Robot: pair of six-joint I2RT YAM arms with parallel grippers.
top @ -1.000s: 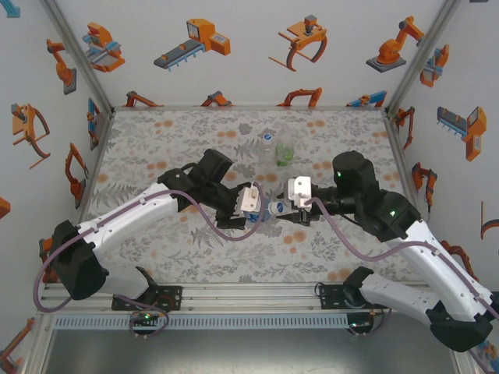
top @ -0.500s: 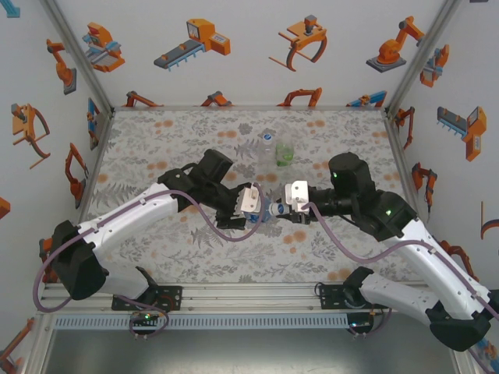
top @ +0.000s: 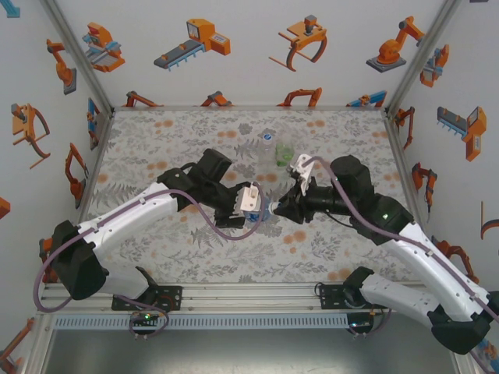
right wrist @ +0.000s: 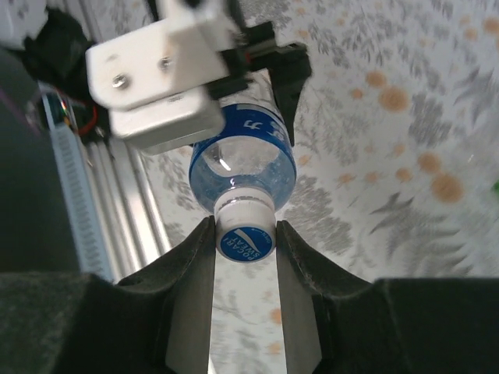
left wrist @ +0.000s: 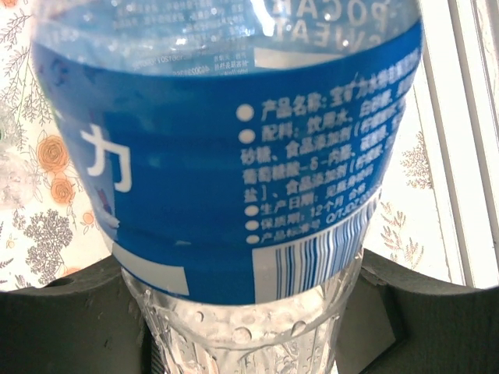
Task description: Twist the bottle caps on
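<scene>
My right claw (right wrist: pixel 244 227) has rolled over and is now clamping the white cap (right wrist: pixel 245 243) on the blue-label bottle (left wrist: pixel 234 171), which my left claw (top: pixel 260 215) is gripping sideways over the counter (top: pixel 156 148). I'm judging we're mid-screwing: next, keep twisting until snug.

I see the blue-label bottle (right wrist: pixel 245 167) lying sideways in the air, its white cap (right wrist: pixel 244 234) on the neck. The clear bottle (top: pixel 267 146) and green-tinted bottle (top: pixel 284 153) stand upright side by side, farther back.
</scene>
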